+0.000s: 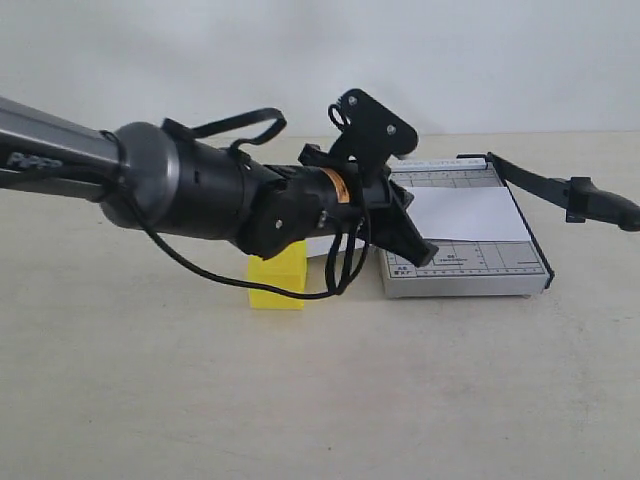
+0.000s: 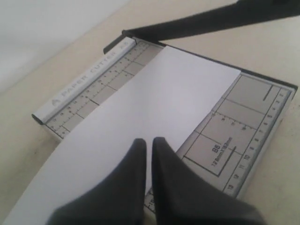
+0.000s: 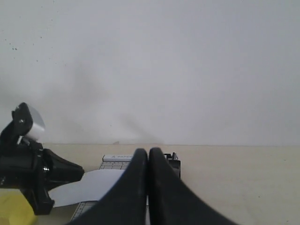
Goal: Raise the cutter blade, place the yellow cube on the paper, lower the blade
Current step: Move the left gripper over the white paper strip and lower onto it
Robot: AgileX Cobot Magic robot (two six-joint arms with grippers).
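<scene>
The grey trimmer (image 1: 470, 265) lies right of centre with the paper (image 1: 470, 212) across it. The cutter blade (image 1: 530, 178) is lifted off the base and angles out to the right. My right gripper (image 1: 578, 200) is shut and empty, away from it. In the right wrist view the right gripper (image 3: 148, 151) has its fingers pressed together, hiding the blade. My left gripper (image 1: 428, 252) hovers at the trimmer's left edge. The left gripper (image 2: 149, 140) is shut and empty above the paper (image 2: 154, 103). The yellow cube (image 1: 278, 280) sits on the table left of the trimmer, partly behind my left arm.
My left forearm (image 1: 150, 180) and its looping black cable (image 1: 300, 290) cross the left half of the exterior view, above the cube. A plain white wall (image 1: 500, 60) closes off the back of the beige table (image 1: 320, 400).
</scene>
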